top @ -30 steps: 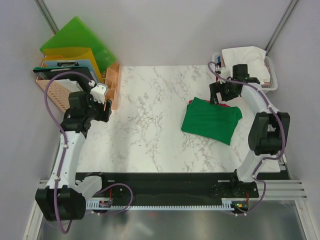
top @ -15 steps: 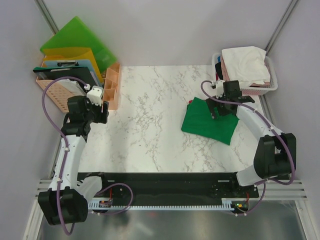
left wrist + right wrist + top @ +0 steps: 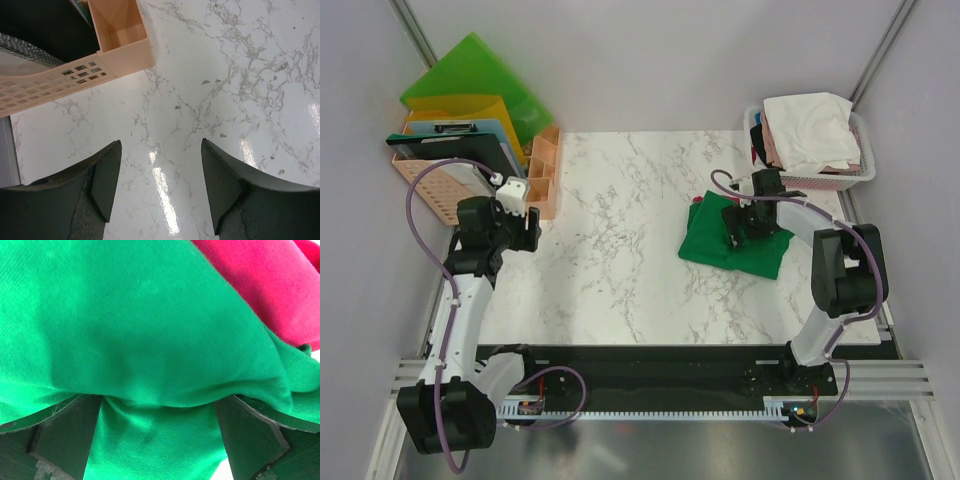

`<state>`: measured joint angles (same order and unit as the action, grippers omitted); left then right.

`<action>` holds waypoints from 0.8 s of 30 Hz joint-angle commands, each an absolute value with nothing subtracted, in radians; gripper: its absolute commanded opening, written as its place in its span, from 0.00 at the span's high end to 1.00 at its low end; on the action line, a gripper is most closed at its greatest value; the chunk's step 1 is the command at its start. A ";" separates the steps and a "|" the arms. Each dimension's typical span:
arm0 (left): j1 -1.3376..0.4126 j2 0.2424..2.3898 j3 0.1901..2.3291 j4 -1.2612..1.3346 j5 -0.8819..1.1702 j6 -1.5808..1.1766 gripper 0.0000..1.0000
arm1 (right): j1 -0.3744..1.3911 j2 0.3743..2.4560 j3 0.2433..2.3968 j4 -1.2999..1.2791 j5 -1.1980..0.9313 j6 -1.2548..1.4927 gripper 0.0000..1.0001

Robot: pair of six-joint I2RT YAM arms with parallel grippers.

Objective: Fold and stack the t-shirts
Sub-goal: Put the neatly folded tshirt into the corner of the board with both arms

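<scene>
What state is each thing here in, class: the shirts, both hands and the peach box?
green t-shirt, folded, lying on the table
red t-shirt, under the green one, mostly covered
white t-shirt, heaped loose in the basket
left hand, open, empty, above the table
right hand, open, down on the green t-shirt
peach box, near compartment empty

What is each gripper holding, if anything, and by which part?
Nothing is held. The left gripper is open above the table. The right gripper is open too, fingers straddling a fold of the green t-shirt without closing on it.
</scene>
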<state>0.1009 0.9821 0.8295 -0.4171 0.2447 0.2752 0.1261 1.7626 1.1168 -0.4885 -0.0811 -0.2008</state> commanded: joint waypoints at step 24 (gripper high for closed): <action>0.106 0.939 0.801 -0.419 0.279 0.304 0.28 | -0.235 1.896 1.200 -0.509 -0.049 -0.232 0.02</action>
<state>0.1009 0.9527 0.8047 -0.4252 0.2470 0.2813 -0.1761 1.8473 1.2125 -0.4294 -0.1417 -0.2005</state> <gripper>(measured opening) 0.717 0.982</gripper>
